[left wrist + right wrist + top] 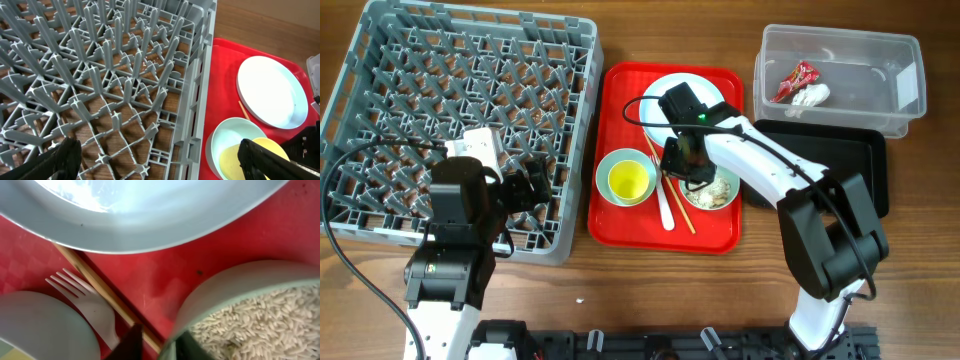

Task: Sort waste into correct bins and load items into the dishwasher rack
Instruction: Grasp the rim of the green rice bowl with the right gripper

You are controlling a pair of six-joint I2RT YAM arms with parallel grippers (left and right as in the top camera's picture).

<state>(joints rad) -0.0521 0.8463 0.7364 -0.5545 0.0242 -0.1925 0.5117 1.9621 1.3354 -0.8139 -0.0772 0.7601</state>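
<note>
Right gripper (685,168) clamps the rim of the pale mint-green round bowl (240,285) holding whitish crumbly scraps (260,322), on the red plastic tray (620,90). Left gripper (160,159) gapes over the grey pegged crate (125,75) left of that tray, on a wooden table (920,260).

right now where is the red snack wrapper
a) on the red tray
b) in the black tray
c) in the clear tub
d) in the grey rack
c, the overhead view shows the red wrapper lying inside the clear tub, right beside the white napkin.
</note>
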